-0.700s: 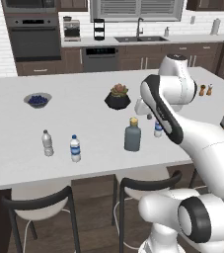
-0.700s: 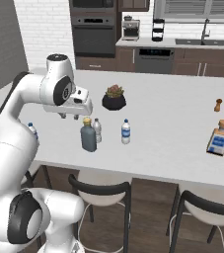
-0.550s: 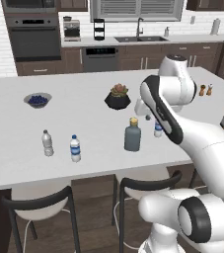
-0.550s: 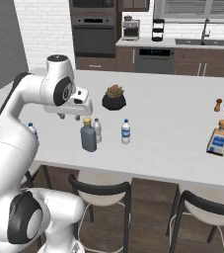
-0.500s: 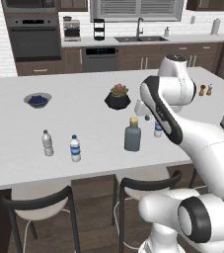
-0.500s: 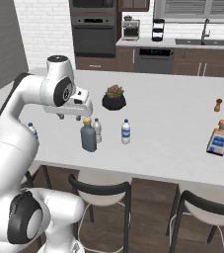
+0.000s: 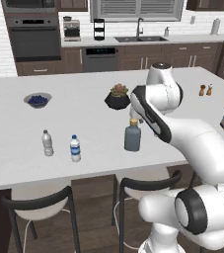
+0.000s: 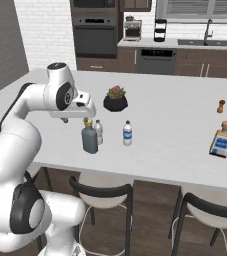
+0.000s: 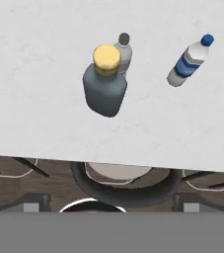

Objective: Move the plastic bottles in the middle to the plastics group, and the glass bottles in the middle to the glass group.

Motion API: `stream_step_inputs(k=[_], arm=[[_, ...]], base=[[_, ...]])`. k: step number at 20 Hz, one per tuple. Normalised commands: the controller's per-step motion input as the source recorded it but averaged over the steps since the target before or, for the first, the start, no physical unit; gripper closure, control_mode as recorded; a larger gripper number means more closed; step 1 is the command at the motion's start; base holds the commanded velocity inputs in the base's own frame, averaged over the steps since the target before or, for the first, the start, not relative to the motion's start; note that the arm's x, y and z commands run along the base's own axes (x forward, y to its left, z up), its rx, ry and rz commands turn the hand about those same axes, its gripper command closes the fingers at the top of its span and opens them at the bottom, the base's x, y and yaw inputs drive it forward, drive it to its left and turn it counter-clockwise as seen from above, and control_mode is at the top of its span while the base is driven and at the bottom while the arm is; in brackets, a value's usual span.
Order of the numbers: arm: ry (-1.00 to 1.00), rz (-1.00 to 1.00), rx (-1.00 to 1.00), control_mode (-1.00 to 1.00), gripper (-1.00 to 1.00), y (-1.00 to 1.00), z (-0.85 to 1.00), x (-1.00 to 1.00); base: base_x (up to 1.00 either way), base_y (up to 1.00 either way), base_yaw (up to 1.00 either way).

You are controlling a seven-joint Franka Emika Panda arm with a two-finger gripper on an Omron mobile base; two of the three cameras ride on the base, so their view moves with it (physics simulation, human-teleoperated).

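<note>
Your gripper (image 8: 87, 111) hangs above the white countertop (image 8: 175, 130), over the squat dark grey-blue glass bottle with the tan stopper (image 8: 89, 138). Its fingers are apart.

Looking down from the hand, you see the grey-blue bottle (image 9: 105, 84) standing upright near the counter's front edge. The plain greyish slim plastic bottle (image 9: 123, 51) stands just behind it, so close that the two appear to touch. The blue-labelled slim plastic bottle (image 9: 188, 62) stands apart from them to one side.

In the left base view, two more slim clear water bottles stand toward the left of the counter: a plain one (image 7: 47, 143) and a blue-labelled one (image 7: 75, 148), near each other. In the right base view, the squarish pale bottle with blue label and tan cap (image 8: 221, 140) stands far to the right, near two small brown shakers (image 8: 226, 106). A dark pot with a reddish-green plant (image 8: 115, 99) sits behind the middle bottles.
</note>
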Motion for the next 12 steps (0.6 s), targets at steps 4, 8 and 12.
stream_step_inputs(k=[4, 8, 12], arm=[[0.00, 0.01, -0.02, -1.00, -1.00, 0.12, -0.02, 0.58], [0.00, 0.00, 0.00, -1.00, -1.00, 0.02, -0.06, 0.47], [0.00, 0.00, 0.00, -1.00, -1.00, 0.02, -0.09, 0.56]], base=[[0.00, 0.00, 0.00], [0.00, 0.00, 0.00], [0.00, 0.00, 0.00]])
